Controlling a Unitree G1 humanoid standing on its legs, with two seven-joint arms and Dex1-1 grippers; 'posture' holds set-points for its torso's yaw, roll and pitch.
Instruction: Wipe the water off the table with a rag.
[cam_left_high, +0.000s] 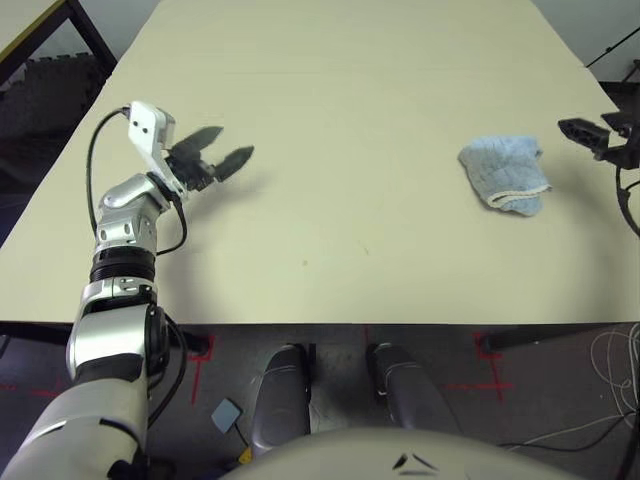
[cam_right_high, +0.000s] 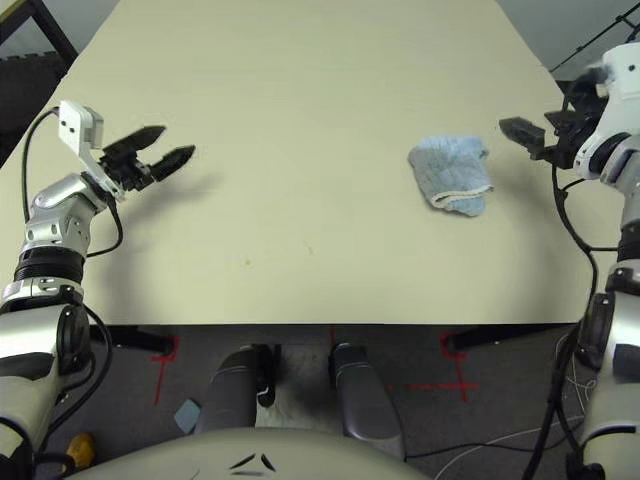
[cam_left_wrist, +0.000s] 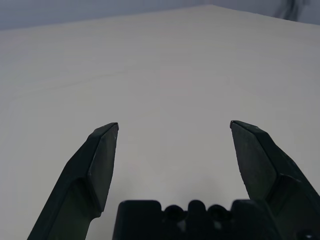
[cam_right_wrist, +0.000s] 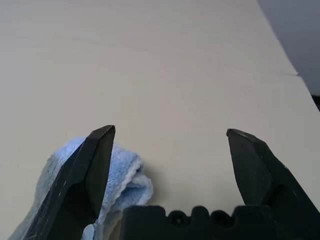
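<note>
The light blue rag (cam_left_high: 505, 172) lies bunched on the right part of the cream table (cam_left_high: 330, 90). My right gripper (cam_right_high: 515, 138) hovers open just to the right of the rag, a small gap away; in the right wrist view the rag (cam_right_wrist: 120, 175) sits beside one of its fingers (cam_right_wrist: 95, 165). Two tiny amber water spots (cam_left_high: 305, 263) (cam_left_high: 366, 250) sit near the table's front edge, about midway across. My left gripper (cam_left_high: 235, 141) hangs open above the left part of the table, holding nothing.
The table's front edge (cam_left_high: 320, 322) runs just ahead of my body. On the floor below are red tape marks (cam_left_high: 490, 380) and cables (cam_left_high: 610, 370) at the right. A dark frame (cam_left_high: 40, 40) stands beyond the table's far left corner.
</note>
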